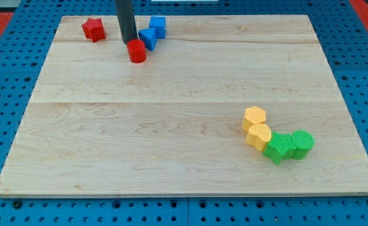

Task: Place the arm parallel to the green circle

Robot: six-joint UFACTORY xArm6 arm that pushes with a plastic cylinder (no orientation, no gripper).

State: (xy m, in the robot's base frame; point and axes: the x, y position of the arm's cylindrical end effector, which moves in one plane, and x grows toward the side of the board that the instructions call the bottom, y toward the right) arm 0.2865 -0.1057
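The green circle (302, 144) lies near the view's bottom right, touching a green star-shaped block (277, 147) on its left. My tip (128, 43) is at the view's top left, far from the green circle. It sits just above and to the left of a red round block (137, 51), touching or almost touching it.
Two yellow blocks (255, 117) (259, 135) sit up and left of the green star. Two blue blocks (157, 26) (148, 37) lie right of my tip. A red star-shaped block (93, 29) lies to its left. The wooden board (171, 113) rests on a blue pegboard.
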